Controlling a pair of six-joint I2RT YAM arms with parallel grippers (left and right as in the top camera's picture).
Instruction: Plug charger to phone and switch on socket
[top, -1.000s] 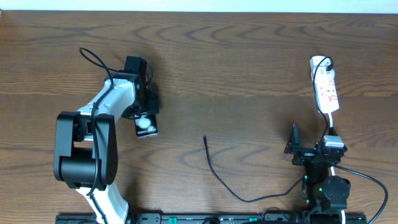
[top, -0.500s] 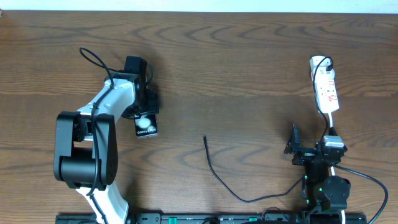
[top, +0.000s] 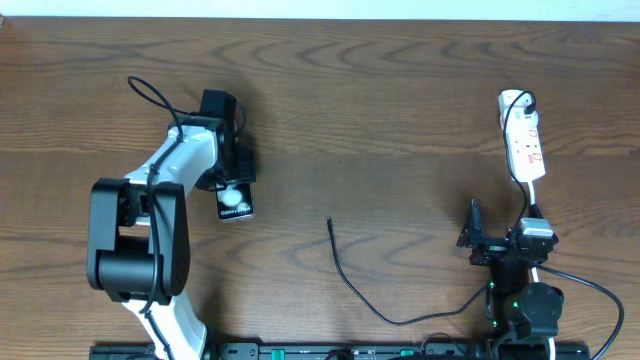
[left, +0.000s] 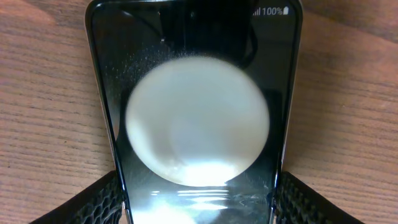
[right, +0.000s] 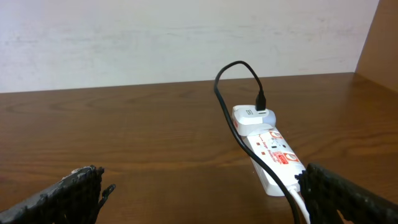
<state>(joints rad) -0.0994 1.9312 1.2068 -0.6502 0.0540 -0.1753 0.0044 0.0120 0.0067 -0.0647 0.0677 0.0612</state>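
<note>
The phone (top: 237, 203) lies flat on the table at the left, its glossy screen showing a round white spot; it fills the left wrist view (left: 199, 118). My left gripper (top: 233, 176) (left: 199, 199) has a finger against each long edge of the phone and is shut on it. The charger (top: 345, 275), a thin black cable, lies loose mid-table with its plug tip pointing away. The white socket (top: 524, 140) (right: 273, 152) lies at the far right with a white adapter plugged in. My right gripper (top: 498, 235) (right: 205, 193) is open and empty, short of the socket.
The charger's far end runs up to the adapter (right: 254, 118) on the socket. The socket's white cord (top: 535, 205) passes by my right gripper. A pale wall (right: 186, 37) stands behind the table's far edge.
</note>
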